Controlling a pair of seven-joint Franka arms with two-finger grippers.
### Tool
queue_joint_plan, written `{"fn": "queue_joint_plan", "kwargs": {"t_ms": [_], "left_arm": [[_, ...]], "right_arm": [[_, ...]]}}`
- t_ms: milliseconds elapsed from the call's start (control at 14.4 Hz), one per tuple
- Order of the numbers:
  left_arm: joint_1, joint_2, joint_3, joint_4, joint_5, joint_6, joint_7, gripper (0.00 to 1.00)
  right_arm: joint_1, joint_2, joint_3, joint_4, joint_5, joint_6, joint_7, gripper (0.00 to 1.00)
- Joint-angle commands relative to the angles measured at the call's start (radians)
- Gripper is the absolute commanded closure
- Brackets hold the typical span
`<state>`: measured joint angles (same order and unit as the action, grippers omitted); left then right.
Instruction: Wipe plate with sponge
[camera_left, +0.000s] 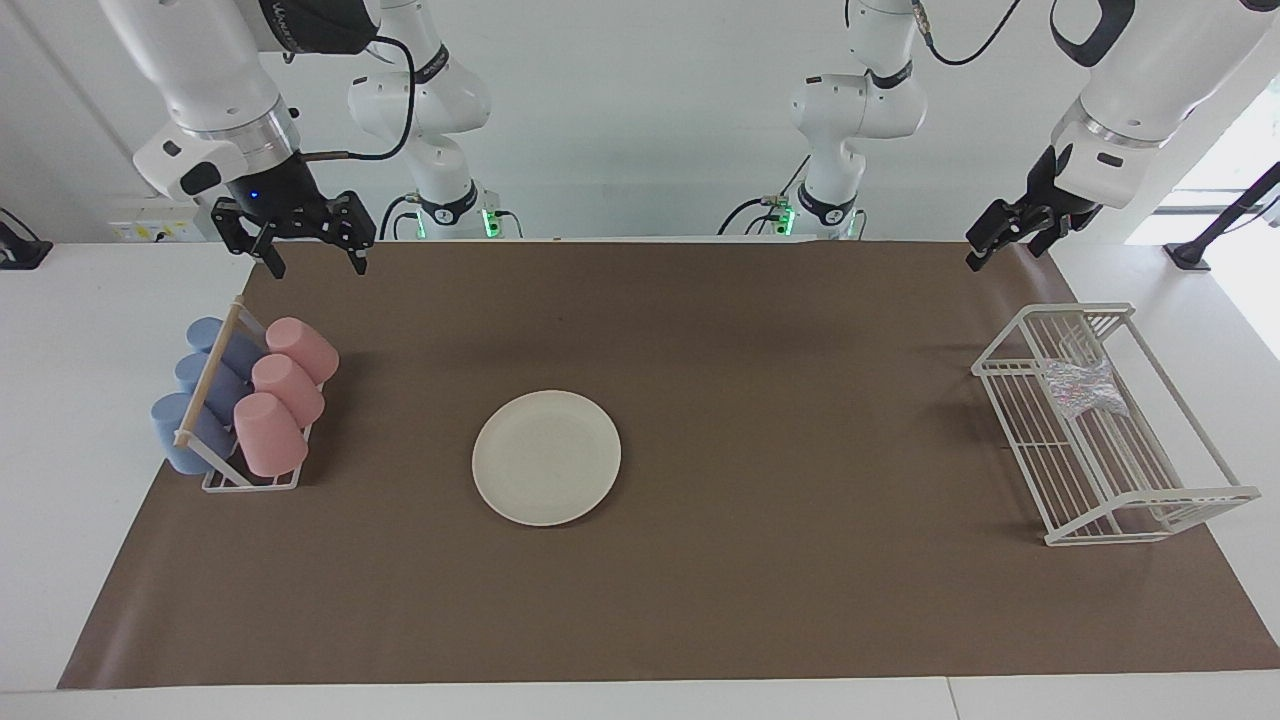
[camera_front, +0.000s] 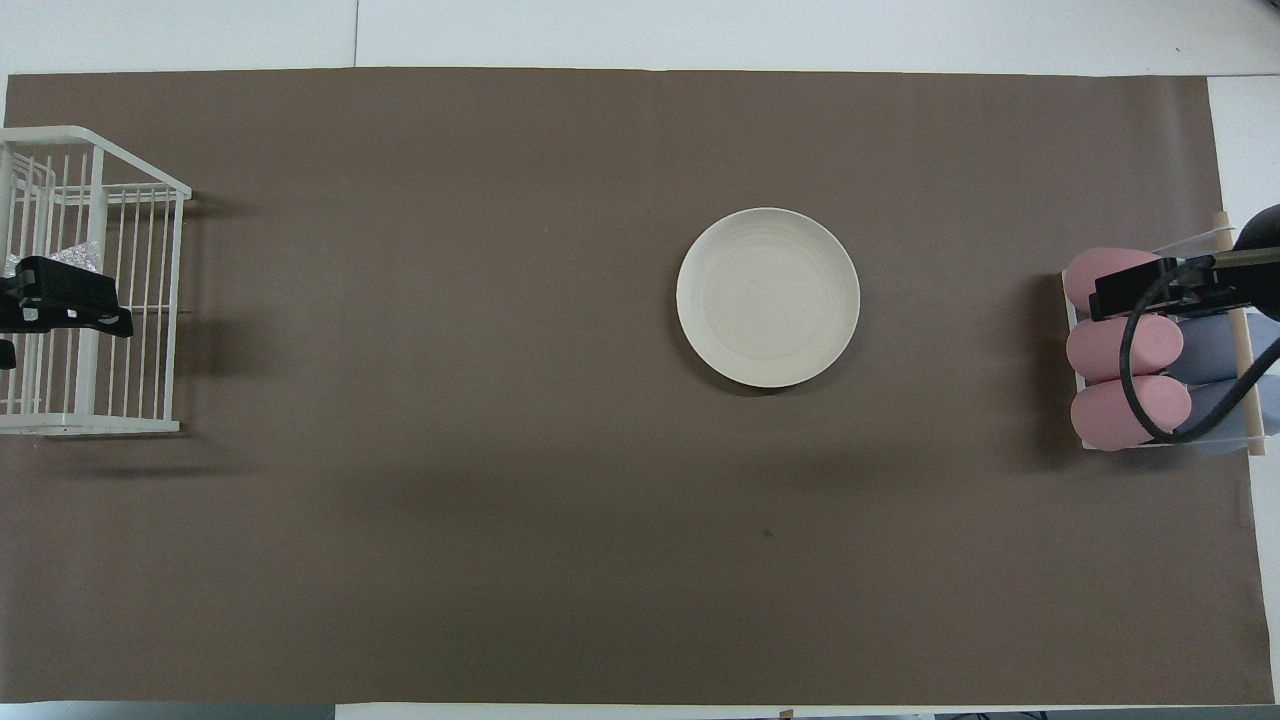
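Observation:
The cream-white plate (camera_left: 546, 457) lies flat on the brown mat near the table's middle; it also shows in the overhead view (camera_front: 768, 297). The silvery-grey sponge (camera_left: 1080, 385) lies in a white wire rack (camera_left: 1150, 500) at the left arm's end of the table. In the overhead view the sponge (camera_front: 78, 254) is mostly covered by my left gripper (camera_front: 65, 300). My left gripper (camera_left: 1008, 255) hangs open and empty in the air over the rack's end nearest the robots. My right gripper (camera_left: 316, 265) is open and empty, raised over the mat's edge by the cup rack.
A rack of pink and blue cups (camera_left: 245, 405) lying on their sides stands at the right arm's end of the table; in the overhead view (camera_front: 1130, 350) my right gripper (camera_front: 1135, 288) partly covers it. The wire rack (camera_front: 100, 425) has tall side walls.

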<state>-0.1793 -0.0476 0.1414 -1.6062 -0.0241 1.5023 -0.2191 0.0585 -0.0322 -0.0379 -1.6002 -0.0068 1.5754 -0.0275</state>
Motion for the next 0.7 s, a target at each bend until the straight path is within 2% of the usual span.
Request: {"fn": "queue_joint_plan", "kwargs": {"t_ms": [0, 627], "left_arm": [[-0.011, -0.014, 0.013, -0.011, -0.013, 0.013, 0.001, 0.0], [0.001, -0.015, 0.017, -0.02, -0.01, 0.039, -0.035, 0.0]], "right_arm": [[-0.005, -0.015, 0.01, -0.018, -0.004, 0.02, 0.024, 0.0], [-0.005, -0.015, 0.01, -0.018, -0.004, 0.018, 0.04, 0.0]]}}
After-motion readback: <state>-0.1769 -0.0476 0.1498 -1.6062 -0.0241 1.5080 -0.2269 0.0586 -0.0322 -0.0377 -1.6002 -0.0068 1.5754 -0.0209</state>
